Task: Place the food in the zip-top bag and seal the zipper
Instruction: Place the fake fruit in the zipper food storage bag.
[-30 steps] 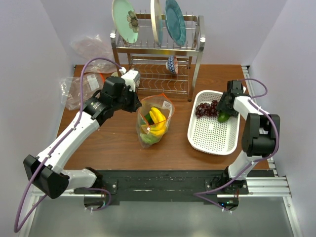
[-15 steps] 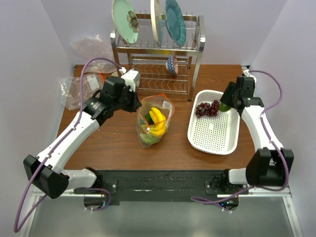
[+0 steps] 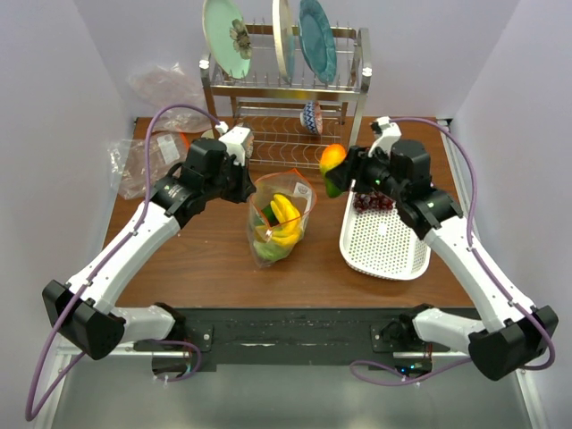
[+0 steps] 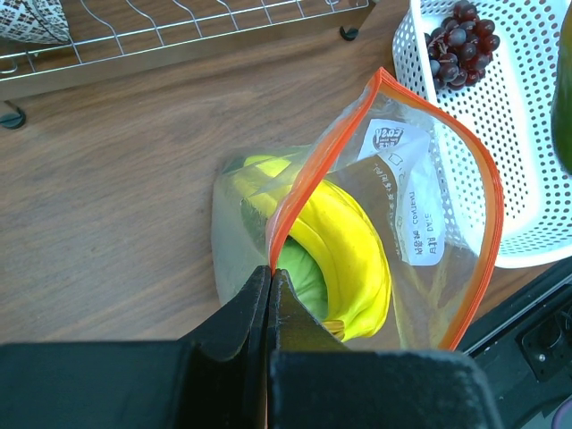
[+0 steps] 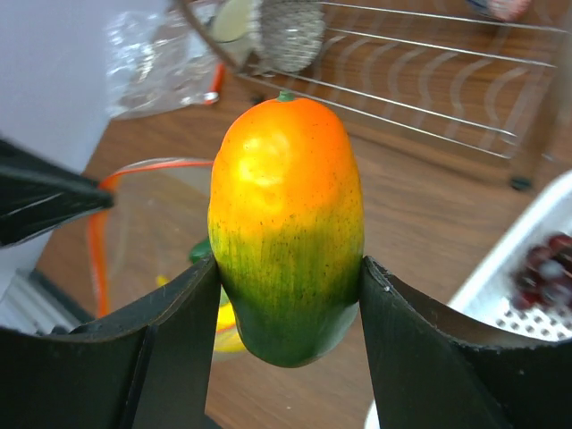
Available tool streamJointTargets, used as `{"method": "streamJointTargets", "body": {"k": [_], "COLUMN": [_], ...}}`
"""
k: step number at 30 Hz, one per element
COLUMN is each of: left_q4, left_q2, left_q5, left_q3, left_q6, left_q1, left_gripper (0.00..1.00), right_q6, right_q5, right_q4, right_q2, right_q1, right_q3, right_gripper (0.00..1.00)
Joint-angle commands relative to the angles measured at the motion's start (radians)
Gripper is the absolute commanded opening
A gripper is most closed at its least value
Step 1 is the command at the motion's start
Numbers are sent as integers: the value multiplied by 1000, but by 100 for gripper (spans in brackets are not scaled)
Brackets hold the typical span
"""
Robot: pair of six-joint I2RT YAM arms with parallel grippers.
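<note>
**Fruit in the air beside the open bag**

The right gripper (image 5: 288,299) is clamping an orange fruit (image 5: 284,206), one finger pressing on each flank. The jaws are standing about as wide as the fruit is thick. The fruit is sitting upright between them, orange on top and shading to green at the bottom.

In the top view it is hanging above the table (image 3: 214,259), between the bag (image 4: 429,179) and the basket (image 3: 384,241). It is lying nearer the basket's far left corner and is touching neither.

The left gripper (image 4: 271,273) is pinching the left edge of the bag's mouth. Its fingertips are pressed together with only the thin plastic and the zipper (image 4: 497,210) between them. The bag is standing on the table in front of the rack (image 3: 286,134), its mouth gaping wide and facing up. The zipper is curving round the opening as an unsealed loop.

Inside the bag, yellow bananas (image 4: 349,250) are lying on a green piece (image 4: 299,268). What that piece is cannot be told.

Dark grapes (image 4: 460,40) are lying in the far end of the basket, which is sitting on the table to the right of the bag and well apart from it.
</note>
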Motion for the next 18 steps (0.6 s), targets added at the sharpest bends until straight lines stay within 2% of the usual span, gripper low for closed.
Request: {"method": "streamJointTargets", "body": {"k": [1, 7, 16, 18], "left_q4": [43, 41, 31, 29], "left_q2": [-15, -15, -18, -20], "left_q5": [-15, -24, -35, -39], "left_q3": [14, 17, 26, 28], "left_q6": [-9, -17, -20, -18], "left_q1": [4, 4, 6, 4], "left_gripper": [0, 0, 0, 0], "right_q6": [-42, -102, -143, -154], "right_q5": [-79, -97, -83, -62], "right_q4": [134, 168, 203, 199], "right_q2": [28, 116, 220, 234], "right_q1": [88, 193, 281, 293], "right_q3": [66, 119, 155, 164], "right_gripper": [46, 47, 48, 55]}}
